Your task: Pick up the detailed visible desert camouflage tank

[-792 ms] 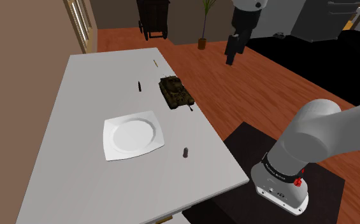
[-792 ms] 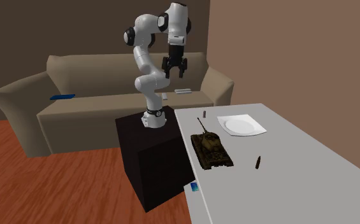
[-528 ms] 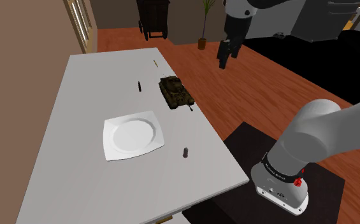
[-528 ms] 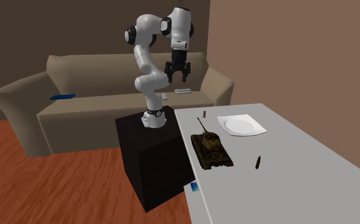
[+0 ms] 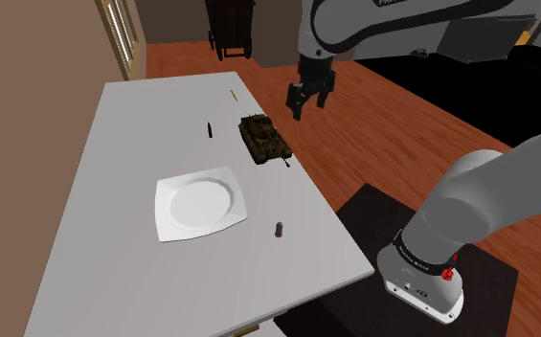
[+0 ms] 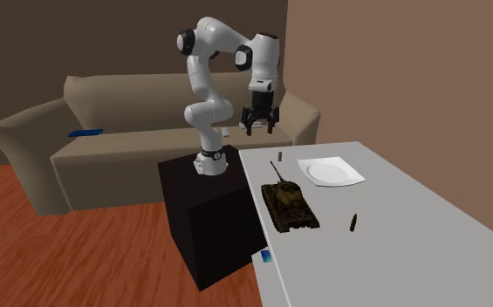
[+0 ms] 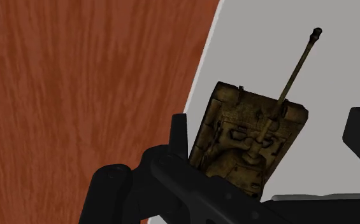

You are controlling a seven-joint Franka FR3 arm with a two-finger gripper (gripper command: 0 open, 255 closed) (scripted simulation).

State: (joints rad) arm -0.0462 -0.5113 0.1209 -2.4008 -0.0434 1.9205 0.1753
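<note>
Lining up was the whole job here. The fingers (image 7: 178, 137) stood wide apart with nothing in them, hanging well above the tank (image 5: 264, 137). It sat right at the surface's (image 5: 115, 191) edge, next to the wood floor and apart from the plate (image 5: 199, 203). I'd have come straight down, closed across the hull's narrow sides, and stayed off that thin barrel (image 7: 299, 63) so nothing snagged.
</note>
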